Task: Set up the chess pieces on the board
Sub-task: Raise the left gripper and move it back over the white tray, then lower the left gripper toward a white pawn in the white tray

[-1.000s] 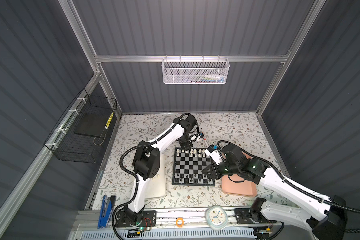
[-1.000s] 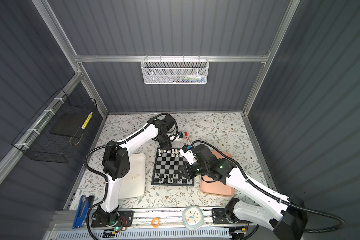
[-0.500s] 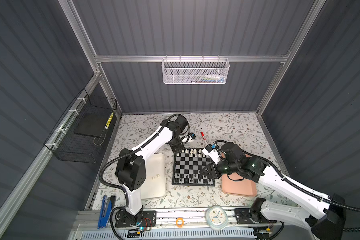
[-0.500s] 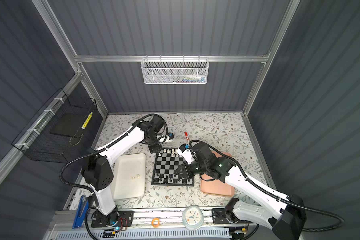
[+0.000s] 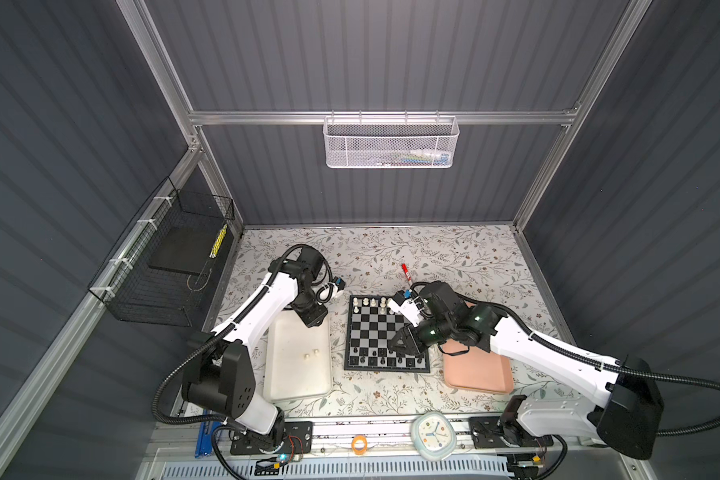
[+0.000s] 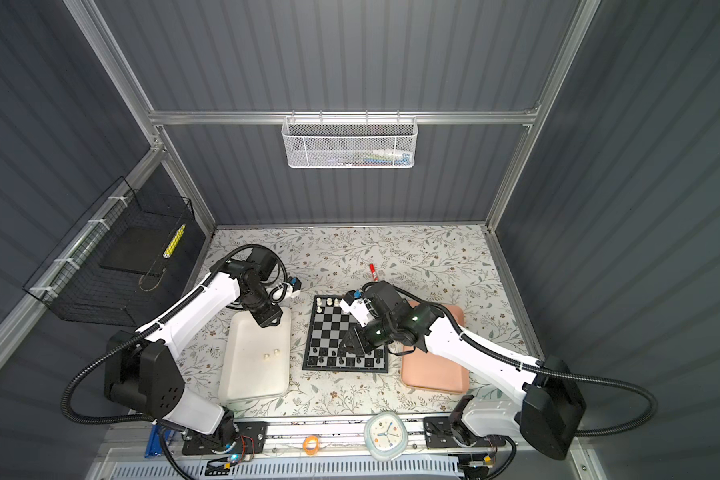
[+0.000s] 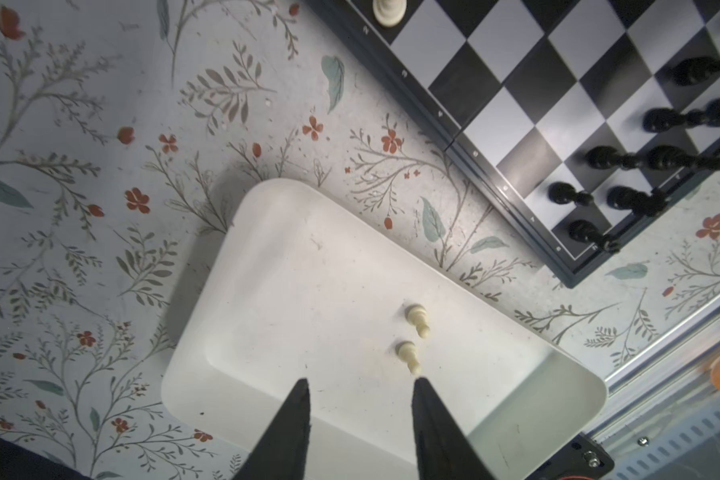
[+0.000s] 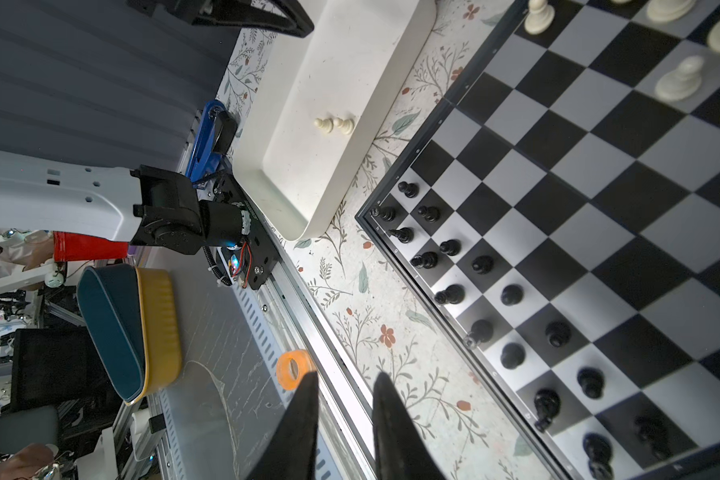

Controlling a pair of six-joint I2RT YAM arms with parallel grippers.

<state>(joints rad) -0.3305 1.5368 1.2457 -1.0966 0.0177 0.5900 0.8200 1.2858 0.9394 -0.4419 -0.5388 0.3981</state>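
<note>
The left gripper hangs over the white tray with its jaws apart and nothing between them. Just ahead of its tips lie two cream pawns on their sides, close together. That closeness is the likely trouble: closing on one could nudge the other, and a pinch on a rounded, lying pawn could send it rolling across the smooth tray.

The right gripper shows only a narrow gap and holds nothing. In both top views it sits well above the near rows of the board, but a low sideways sweep could topple the tightly packed black pieces.

By count there is one board, one white tray with two pawns, and one pink tray with no piece visible on it. About sixteen black pieces fill the two near rows. At least five cream pieces stand at the far edge, and the right arm hides any others.
</note>
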